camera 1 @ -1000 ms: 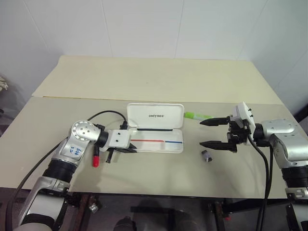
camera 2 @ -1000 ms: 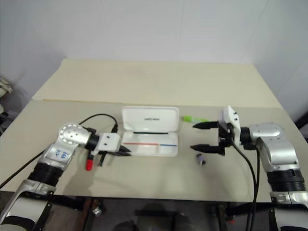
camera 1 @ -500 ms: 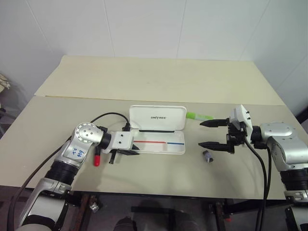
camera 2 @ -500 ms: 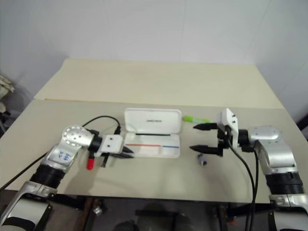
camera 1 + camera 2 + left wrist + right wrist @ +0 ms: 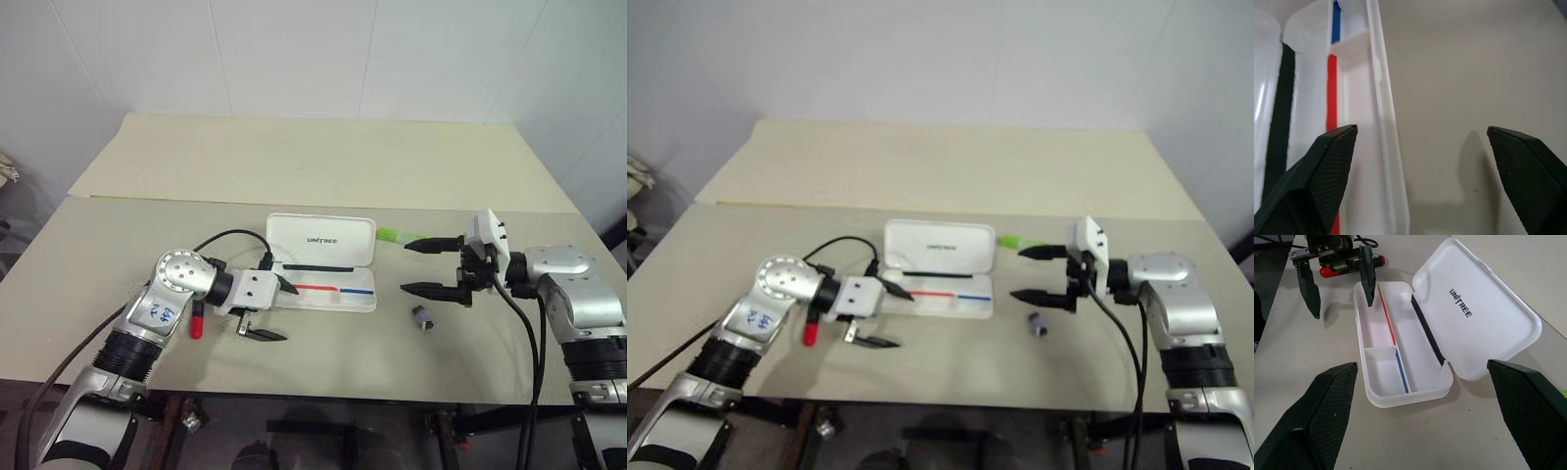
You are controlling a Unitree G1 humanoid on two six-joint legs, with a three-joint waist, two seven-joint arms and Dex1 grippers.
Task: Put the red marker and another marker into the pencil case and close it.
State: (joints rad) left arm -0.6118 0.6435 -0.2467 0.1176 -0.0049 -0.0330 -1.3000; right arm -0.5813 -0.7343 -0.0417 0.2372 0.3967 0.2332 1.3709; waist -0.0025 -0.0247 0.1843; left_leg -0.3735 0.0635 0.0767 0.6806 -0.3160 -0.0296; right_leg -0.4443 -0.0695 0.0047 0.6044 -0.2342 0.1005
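Plainly, the pencil case (image 5: 321, 264) lay open mid-table with its lid tilted back and nothing in its tray, so I judged both markers were yet to be fetched. My left gripper (image 5: 272, 309) had its fingers spread wide and held nothing; one finger reached over the case's left end, the other hung over bare table in front of it. The red marker (image 5: 196, 323) lay on the table behind that wrist, partly hidden by the arm, its long axis running roughly toward and away from me. The left arm was clearly the nearer one, but the gripper pointed away from the marker, toward the case. My right gripper (image 5: 432, 264) was also open and empty, its upper finger close to the light green marker (image 5: 392, 235) beside the lid's right edge.
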